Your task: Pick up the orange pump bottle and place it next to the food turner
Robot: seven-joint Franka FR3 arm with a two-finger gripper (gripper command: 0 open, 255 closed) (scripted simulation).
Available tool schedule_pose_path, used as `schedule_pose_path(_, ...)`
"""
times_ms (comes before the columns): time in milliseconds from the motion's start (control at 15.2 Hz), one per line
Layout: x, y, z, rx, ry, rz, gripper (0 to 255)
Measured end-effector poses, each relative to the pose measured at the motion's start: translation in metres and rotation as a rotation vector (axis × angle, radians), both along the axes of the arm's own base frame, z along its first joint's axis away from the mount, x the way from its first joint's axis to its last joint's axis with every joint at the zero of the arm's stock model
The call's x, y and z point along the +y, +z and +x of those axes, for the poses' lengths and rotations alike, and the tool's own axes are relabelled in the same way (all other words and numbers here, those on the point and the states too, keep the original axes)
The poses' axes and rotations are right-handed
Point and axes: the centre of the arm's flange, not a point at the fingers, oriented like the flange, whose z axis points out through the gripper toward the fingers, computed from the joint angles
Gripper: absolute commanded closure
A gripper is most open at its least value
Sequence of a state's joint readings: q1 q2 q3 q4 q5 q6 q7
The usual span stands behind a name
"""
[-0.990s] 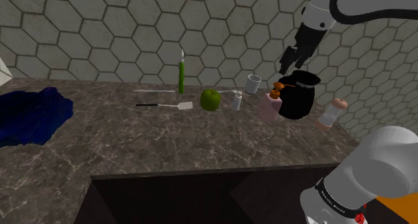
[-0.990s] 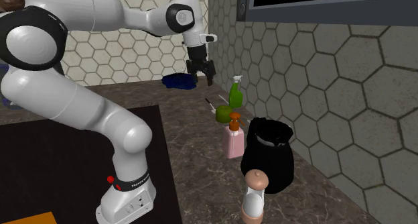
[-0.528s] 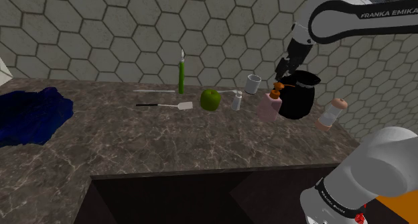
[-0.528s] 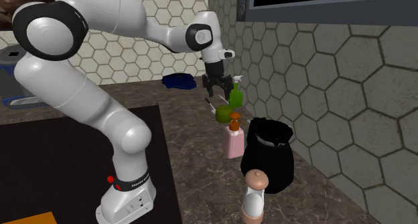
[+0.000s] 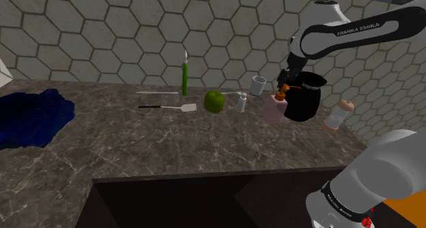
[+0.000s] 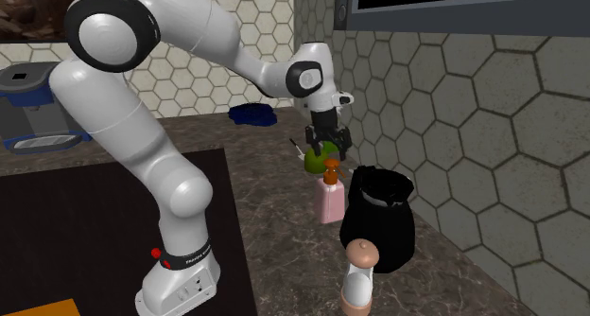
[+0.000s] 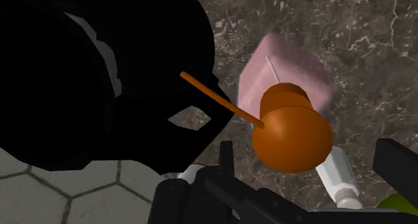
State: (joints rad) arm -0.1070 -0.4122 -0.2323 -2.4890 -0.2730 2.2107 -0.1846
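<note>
The pump bottle (image 5: 275, 106), a pink body under an orange pump head, stands upright on the dark marbled tabletop (image 5: 171, 148). The hand (image 5: 284, 78) hangs right above it, pointing down. In the wrist view the two fingers (image 7: 226, 155) stand wide apart on either side of the orange head, with a gap on each side, so the hand holds nothing.

A black jug (image 5: 303, 97) crowds the pump bottle, just beside it on the shoulder view's right, and the thin orange nozzle reaches out over its edge. Further that way a small pale grinder (image 5: 338, 115) stands near the tabletop's end edge. A white cup (image 5: 257, 85) sits behind the pump bottle, toward the hexagon-tiled wall (image 5: 102, 35).

To the pump bottle's left in the shoulder view come a small white spray bottle (image 5: 241, 102) close by, then a green apple (image 5: 214, 101). Next is the food turner (image 5: 171, 107), lying flat with its white blade toward the apple. A tall green spray bottle (image 5: 184, 76) stands behind the turner. Well apart to the left, a blue cloth (image 5: 31, 117) lies crumpled.

In front of the pump bottle and this whole row, bare marble runs to the tabletop's front edge. The turner also has bare surface on its front side and past its handle.
</note>
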Motion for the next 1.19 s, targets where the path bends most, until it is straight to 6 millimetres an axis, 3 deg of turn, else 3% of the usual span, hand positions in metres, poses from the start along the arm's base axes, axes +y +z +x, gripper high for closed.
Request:
schedule_pose_path(462, -0.008, -0.034, 0.004, 0.000, 0.002, -0.001, 0)
schedule_pose_path(858, -0.008, -0.037, 0.004, 0.000, 0.002, -0.002, 0)
schedule_pose_path(924, -0.008, -0.037, 0.004, 0.000, 0.002, -0.002, 255)
schedule_pose_path(1188, -0.008, -0.037, 0.004, -0.001, 0.002, -0.002, 255)
